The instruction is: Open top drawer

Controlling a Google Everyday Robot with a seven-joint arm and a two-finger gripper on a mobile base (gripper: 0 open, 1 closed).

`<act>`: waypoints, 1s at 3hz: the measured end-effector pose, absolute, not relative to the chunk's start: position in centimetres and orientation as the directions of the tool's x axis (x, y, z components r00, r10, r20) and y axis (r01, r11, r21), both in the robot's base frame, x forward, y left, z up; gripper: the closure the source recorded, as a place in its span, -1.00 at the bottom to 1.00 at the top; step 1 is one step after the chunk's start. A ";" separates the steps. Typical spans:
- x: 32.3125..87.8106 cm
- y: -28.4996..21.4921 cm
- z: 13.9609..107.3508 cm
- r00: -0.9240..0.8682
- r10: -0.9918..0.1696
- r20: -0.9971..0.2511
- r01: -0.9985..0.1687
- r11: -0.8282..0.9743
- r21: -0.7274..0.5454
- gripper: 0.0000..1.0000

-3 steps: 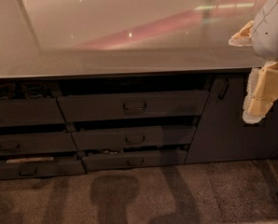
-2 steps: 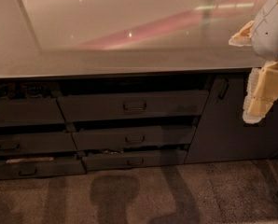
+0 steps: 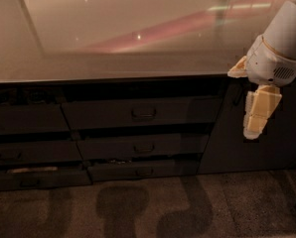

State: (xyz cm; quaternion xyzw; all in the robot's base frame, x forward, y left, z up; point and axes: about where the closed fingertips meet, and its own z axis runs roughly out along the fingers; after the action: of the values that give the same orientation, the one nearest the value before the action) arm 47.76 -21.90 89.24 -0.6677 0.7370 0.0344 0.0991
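Gripper [image 3: 259,112] now sits lower and further toward the left of the view than a second ago; the cabinets have not shifted.

- Position: it hangs just below the countertop [image 3: 138,38] edge, in front of the tall cabinet door [image 3: 287,148], pointing down.
- Claw state: open. It carries nothing that you can see.
- Target: top drawer [image 3: 98,115], uppermost front of the middle stack, directly under the counter. It looks shut or nearly so.
- Handle [image 3: 143,113]: small dark loop at the centre of that front, long axis horizontal.

Key relation: the handle lies well apart from the gripper, to the left in the view and at roughly the same height. You likely need a mostly sideways reach, then a claw set across the loop, then a pull straight out from the cabinet face.
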 end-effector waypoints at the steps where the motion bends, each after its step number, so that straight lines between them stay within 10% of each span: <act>1: 48.3 -21.3 89.2 -0.078 -0.979 -0.186 -0.992 0.094 -0.081 -1.00; 3: 49.1 -14.6 88.3 0.045 -0.996 -0.082 -0.996 -0.039 -0.077 -1.00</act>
State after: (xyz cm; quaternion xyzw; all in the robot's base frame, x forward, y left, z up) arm 49.10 -14.60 88.30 -0.7207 0.6910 0.0031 0.0563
